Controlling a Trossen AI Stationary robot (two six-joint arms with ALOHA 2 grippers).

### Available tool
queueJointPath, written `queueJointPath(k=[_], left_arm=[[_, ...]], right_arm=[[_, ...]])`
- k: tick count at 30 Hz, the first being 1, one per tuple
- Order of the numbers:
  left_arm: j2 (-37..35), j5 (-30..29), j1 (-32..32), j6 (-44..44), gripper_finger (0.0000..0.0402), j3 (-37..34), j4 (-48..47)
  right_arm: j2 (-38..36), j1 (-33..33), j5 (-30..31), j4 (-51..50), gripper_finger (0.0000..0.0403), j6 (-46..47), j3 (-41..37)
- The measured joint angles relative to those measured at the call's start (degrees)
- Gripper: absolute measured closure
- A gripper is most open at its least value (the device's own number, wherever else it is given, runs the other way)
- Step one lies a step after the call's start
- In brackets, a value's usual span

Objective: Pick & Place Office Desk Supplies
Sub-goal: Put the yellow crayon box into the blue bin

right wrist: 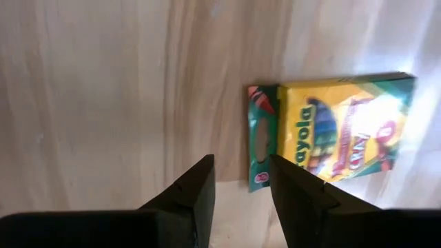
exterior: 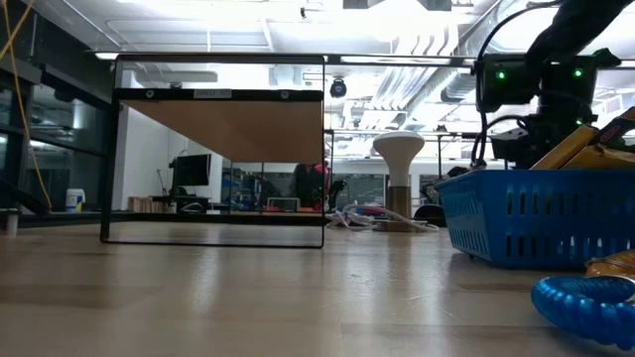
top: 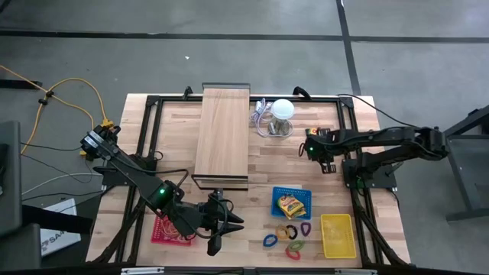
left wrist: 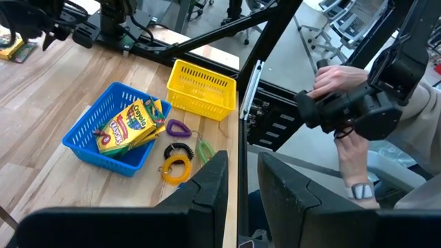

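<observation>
Blue clip (exterior: 585, 302) loose nearest lens, right hand (right wrist: 240, 180) released above crayon pack (right wrist: 331, 134), left hand (left wrist: 241, 182) released; next: descend, grasp.

Both arms matte black, built of jointed tubular links. A green indicator light glows on the left arm (top: 161, 192) and on the right arm (top: 382, 145). Thin black cables loop along the links. Gripper fingers (left wrist: 210, 187) are dark, flat, wedge-shaped plates with bevelled inner edges, same on both arms.
</observation>
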Motion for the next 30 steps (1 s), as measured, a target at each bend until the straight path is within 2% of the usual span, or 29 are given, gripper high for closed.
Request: queueJointPath(k=[12,18,23,30], left_arm=[[0.0,0.0,0.0,0.0,0.0325,0.0,0.0],[0.0,0.0,0.0,0.0,0.0325,0.0,0.0],[0.0,0.0,0.0,0.0,0.0325,0.0,0.0],[0.0,0.0,0.0,0.0,0.0325,0.0,0.0]], right_arm=[[1.4,0.0,2.6,4.7,0.0278,-2.0,-2.0],[5.4,0.0,2.2,6.9,0.0278,-1.9,-2.0],[8.3,0.1,3.6,7.8,0.0278,0.6,-1.8],[8.4,0.1,4.9,8.2,0.0278,2.5,-1.9]])
